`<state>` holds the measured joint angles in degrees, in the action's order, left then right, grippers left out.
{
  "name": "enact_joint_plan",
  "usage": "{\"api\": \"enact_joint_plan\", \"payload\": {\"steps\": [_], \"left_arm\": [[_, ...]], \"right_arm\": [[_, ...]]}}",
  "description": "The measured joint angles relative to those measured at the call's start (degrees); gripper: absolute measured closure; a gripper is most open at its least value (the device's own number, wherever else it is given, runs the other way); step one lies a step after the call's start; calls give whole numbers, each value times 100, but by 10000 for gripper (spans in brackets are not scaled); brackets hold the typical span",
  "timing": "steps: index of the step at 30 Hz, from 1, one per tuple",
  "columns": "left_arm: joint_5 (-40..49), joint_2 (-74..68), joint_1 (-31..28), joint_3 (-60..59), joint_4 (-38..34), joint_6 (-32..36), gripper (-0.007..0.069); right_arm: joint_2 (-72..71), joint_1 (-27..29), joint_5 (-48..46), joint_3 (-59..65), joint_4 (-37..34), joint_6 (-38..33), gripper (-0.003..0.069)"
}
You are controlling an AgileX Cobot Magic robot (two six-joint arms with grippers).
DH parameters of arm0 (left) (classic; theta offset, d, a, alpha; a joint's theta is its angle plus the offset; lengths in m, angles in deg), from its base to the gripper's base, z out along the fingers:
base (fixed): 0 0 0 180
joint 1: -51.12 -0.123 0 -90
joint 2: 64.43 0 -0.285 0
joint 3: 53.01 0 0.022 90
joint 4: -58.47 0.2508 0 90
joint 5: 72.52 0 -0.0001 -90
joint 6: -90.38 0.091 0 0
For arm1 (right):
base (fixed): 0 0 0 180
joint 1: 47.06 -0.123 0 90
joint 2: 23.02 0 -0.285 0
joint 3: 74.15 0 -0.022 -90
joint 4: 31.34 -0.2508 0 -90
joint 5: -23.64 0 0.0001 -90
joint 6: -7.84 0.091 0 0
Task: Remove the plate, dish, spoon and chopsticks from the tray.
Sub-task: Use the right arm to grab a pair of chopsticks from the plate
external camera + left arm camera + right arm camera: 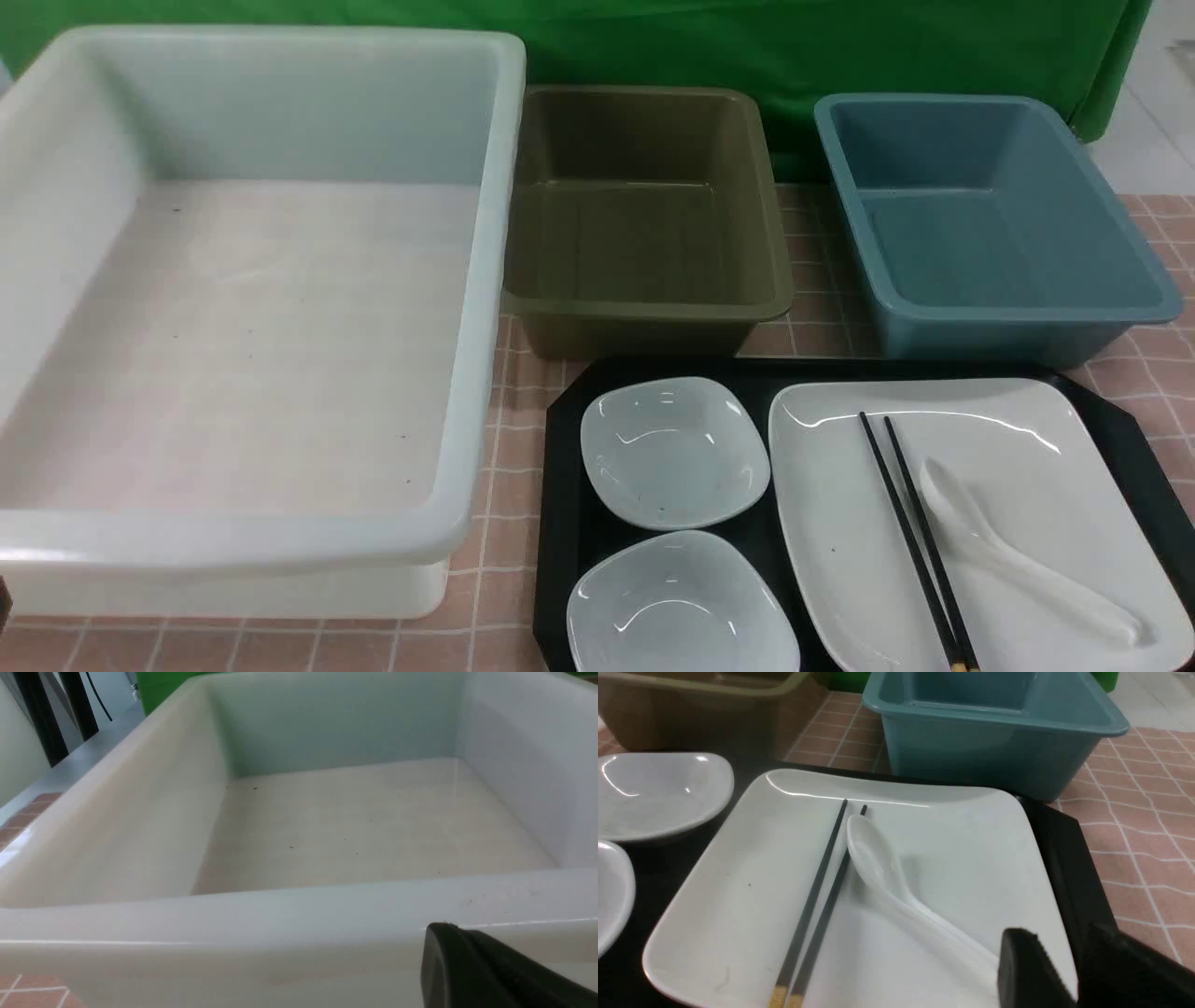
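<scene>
The black tray (560, 467) (1066, 868) lies at the front right. The large white plate (1008, 485) (962, 858) sits on its right half. The black chopsticks (910, 532) (822, 886) and the white spoon (1008, 551) (887, 877) lie side by side on the plate. Two small pale dishes (674, 450) (681, 607) fill the tray's left half. My right gripper (1057, 952) hovers open over the plate's corner by the spoon's handle end, holding nothing. My left gripper (446, 933) is shut and empty, just outside the white bin's near wall. Neither gripper shows in the front view.
A big white bin (467, 280) (280, 914) stands at the left, holding nothing. Behind the tray are an olive bin (644, 313) and a blue bin (1008, 317) (971, 742). A pink checked cloth covers the table, with a green backdrop behind.
</scene>
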<state>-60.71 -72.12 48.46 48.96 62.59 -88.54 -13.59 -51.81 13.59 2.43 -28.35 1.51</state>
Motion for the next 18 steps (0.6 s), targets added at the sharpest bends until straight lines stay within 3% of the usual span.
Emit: {"api": "enact_joint_plan", "payload": {"steps": [13, 15, 18], "left_arm": [[-49, 0, 0, 0, 78, 14, 603], [-426, 0, 0, 0, -159, -5, 603], [-1379, 0, 0, 0, -1069, -173, 603]], "right_arm": [[0, 0, 0, 0, 0, 0, 412], [0, 0, 0, 0, 0, 0, 412], [0, 0, 0, 0, 0, 8, 412]]}}
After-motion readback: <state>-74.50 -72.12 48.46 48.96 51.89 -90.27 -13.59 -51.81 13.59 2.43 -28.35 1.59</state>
